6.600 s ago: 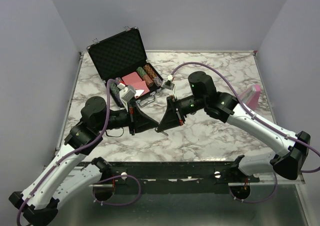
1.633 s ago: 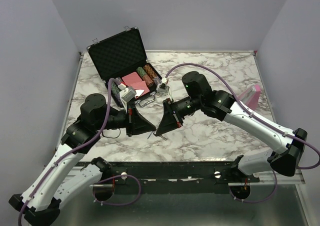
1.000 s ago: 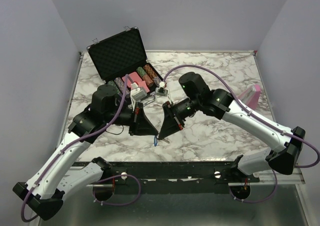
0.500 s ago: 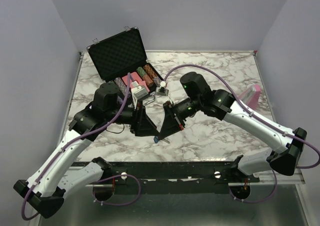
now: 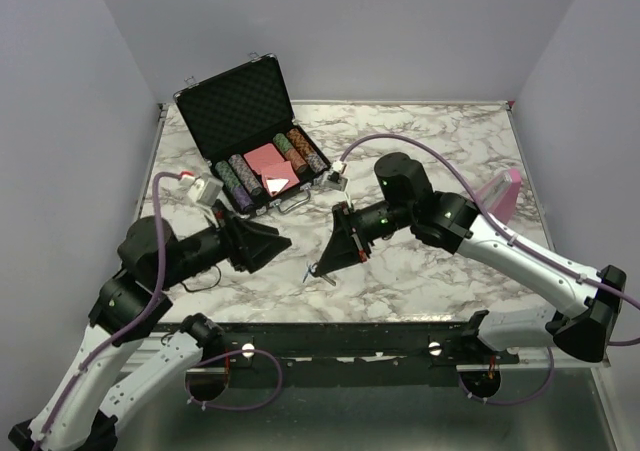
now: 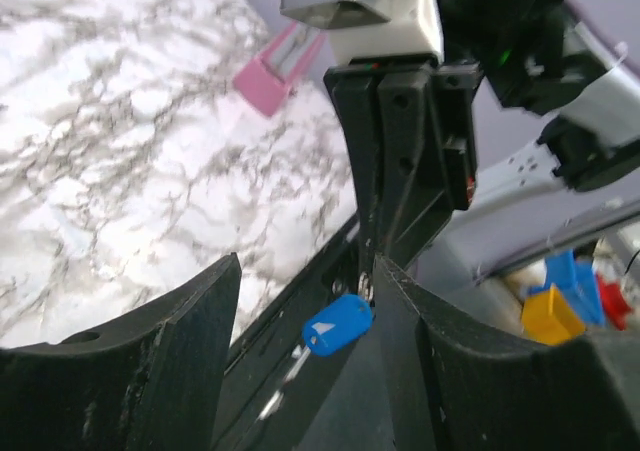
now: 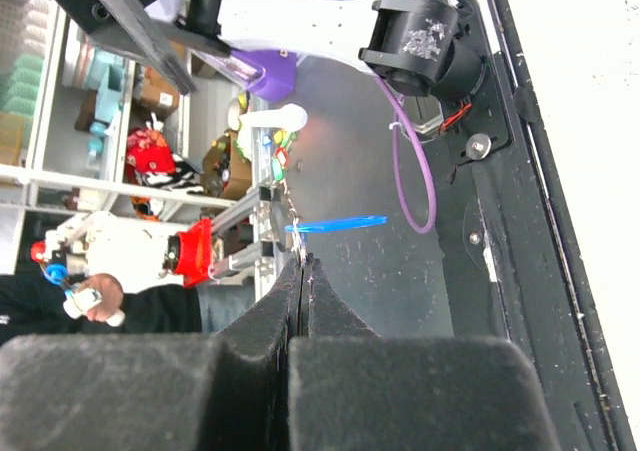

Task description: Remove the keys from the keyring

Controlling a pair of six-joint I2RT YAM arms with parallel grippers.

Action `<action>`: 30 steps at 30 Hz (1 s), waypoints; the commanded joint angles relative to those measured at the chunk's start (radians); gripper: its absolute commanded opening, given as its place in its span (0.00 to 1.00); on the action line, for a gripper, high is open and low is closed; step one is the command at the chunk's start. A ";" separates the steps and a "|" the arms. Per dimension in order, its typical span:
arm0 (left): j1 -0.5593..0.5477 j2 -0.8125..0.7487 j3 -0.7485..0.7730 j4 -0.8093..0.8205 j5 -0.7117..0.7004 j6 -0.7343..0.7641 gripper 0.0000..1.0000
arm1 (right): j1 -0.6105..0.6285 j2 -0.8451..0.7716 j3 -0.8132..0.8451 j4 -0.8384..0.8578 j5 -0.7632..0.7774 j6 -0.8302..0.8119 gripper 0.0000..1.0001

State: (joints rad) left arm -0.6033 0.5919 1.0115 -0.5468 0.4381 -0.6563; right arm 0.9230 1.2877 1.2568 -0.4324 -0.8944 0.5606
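Note:
The keys hang as a tiny bunch from my right gripper (image 5: pixel 318 268), which is shut on the silvery keyring (image 6: pixel 368 284) at its fingertips. A bright blue key head (image 6: pixel 337 323) dangles below with a thin silvery shaft (image 6: pixel 285 376). In the right wrist view the blue piece (image 7: pixel 335 224) sits just past the closed right gripper (image 7: pixel 303 261). My left gripper (image 5: pixel 272 243) is open and stands apart to the left of the bunch. In the left wrist view the left gripper (image 6: pixel 308 266) frames the blue key without touching it.
An open black case (image 5: pixel 240 106) with poker chips and red cards stands at the back left. A pink object (image 5: pixel 505 193) leans at the right edge. The bunch hangs over the table's front edge, near the dark rail (image 5: pixel 330 333).
My left gripper has opened, let go of the bunch and pulled back to the left. My right gripper stays shut on the ring and has hardly moved.

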 commanded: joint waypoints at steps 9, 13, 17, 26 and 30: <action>-0.001 -0.279 -0.257 0.241 -0.213 -0.207 0.60 | 0.007 -0.028 -0.045 0.288 0.109 0.248 0.01; -0.003 -0.288 -0.304 0.340 -0.179 -0.239 0.59 | 0.010 -0.015 -0.036 0.288 0.120 0.255 0.01; -0.003 -0.293 -0.327 0.396 -0.145 -0.244 0.57 | 0.008 0.001 -0.037 0.290 0.117 0.259 0.01; -0.007 -0.270 -0.349 0.432 -0.073 -0.230 0.50 | 0.008 0.022 -0.022 0.293 0.111 0.260 0.01; -0.010 -0.257 -0.356 0.458 -0.036 -0.227 0.48 | 0.010 0.033 -0.016 0.296 0.107 0.262 0.01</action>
State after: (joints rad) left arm -0.6044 0.3206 0.6701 -0.1513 0.3283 -0.8837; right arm 0.9234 1.3067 1.2053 -0.1646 -0.7967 0.8131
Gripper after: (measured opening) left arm 0.494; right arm 0.011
